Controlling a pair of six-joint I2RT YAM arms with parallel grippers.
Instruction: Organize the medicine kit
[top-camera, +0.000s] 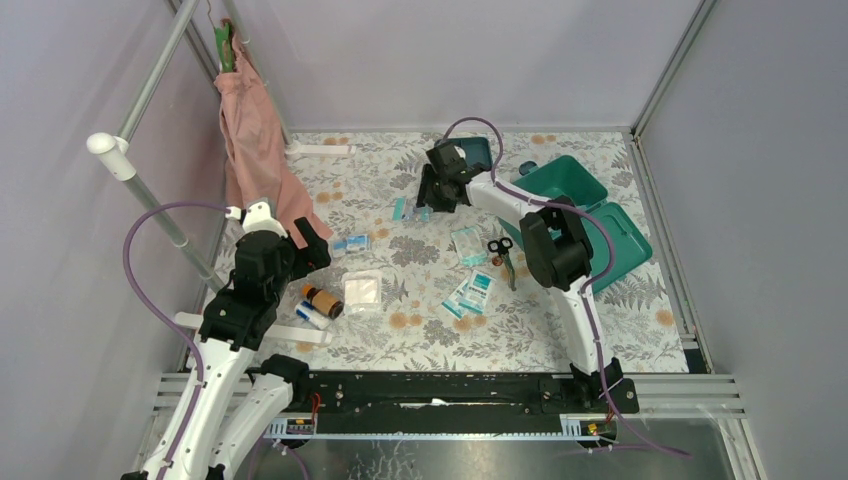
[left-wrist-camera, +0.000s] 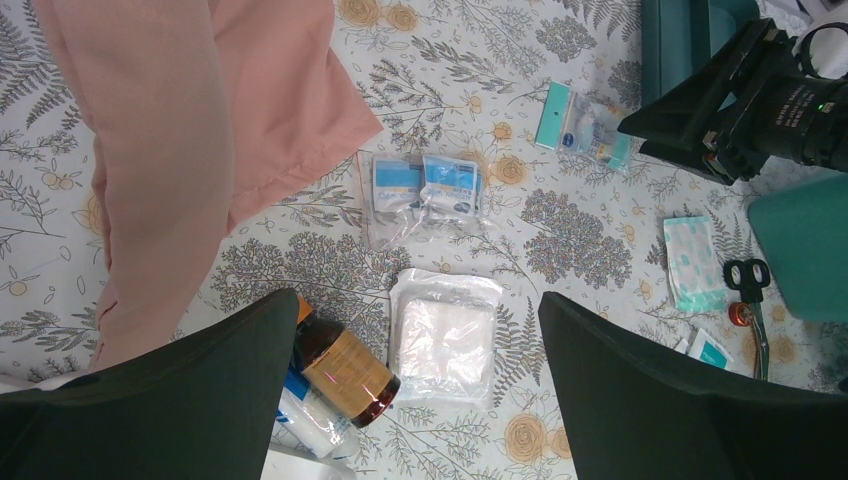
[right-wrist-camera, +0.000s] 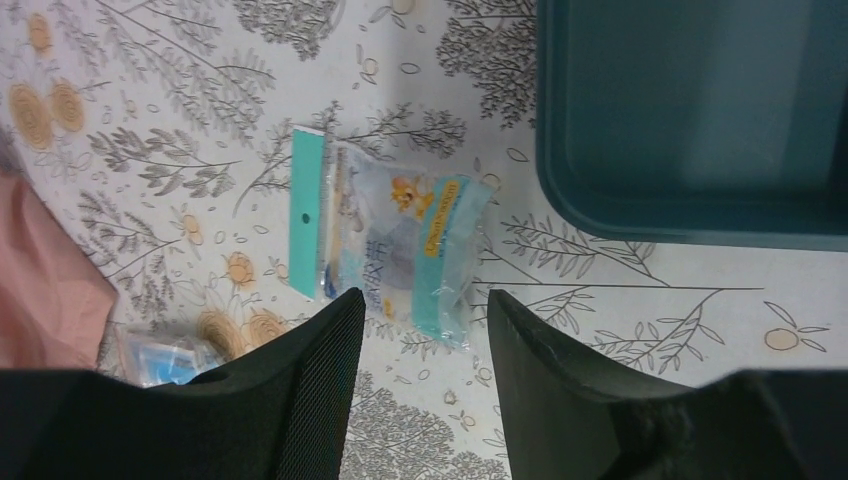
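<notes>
**Inspector:** State of the right pincer?

**Operator:** My right gripper (right-wrist-camera: 425, 305) stands open, jaws parted, with nothing held. It hangs nose-down over the far middle of the table.

**Inspector:** What lies beneath it?

**Operator:** A clear packet (right-wrist-camera: 390, 235) with a teal header strip lies flat on the patterned cloth. In the wrist view it sits just ahead of my fingertips, and its near edge reaches in between them. The header strip runs away from me, roughly square to the line my jaws close along and slightly tilted. The packet looks wider than my opening, so I judge a pinch would take only part of it. I cannot tell from this angle whether the tips touch the film. Probably they are just above it.

**Inspector:** Location of the medicine kit?

**Operator:** The medicine kit (top-camera: 572, 180) lies on the right side of the table with its lid laid open. In the top view it is to the right of that gripper, and near. A darker teal tray (right-wrist-camera: 690, 110) lies just beside the packet, on the kit's side.

**Inspector:** Which arm is nearer?

**Operator:** The right, plainly. My left gripper (left-wrist-camera: 418, 298) is also open and empty. It is over the near left, above a gauze pad (left-wrist-camera: 445, 335) and a brown bottle (left-wrist-camera: 345, 365), well apart from the kit. In my judgement the carry goes rightward, past the tray.
</notes>
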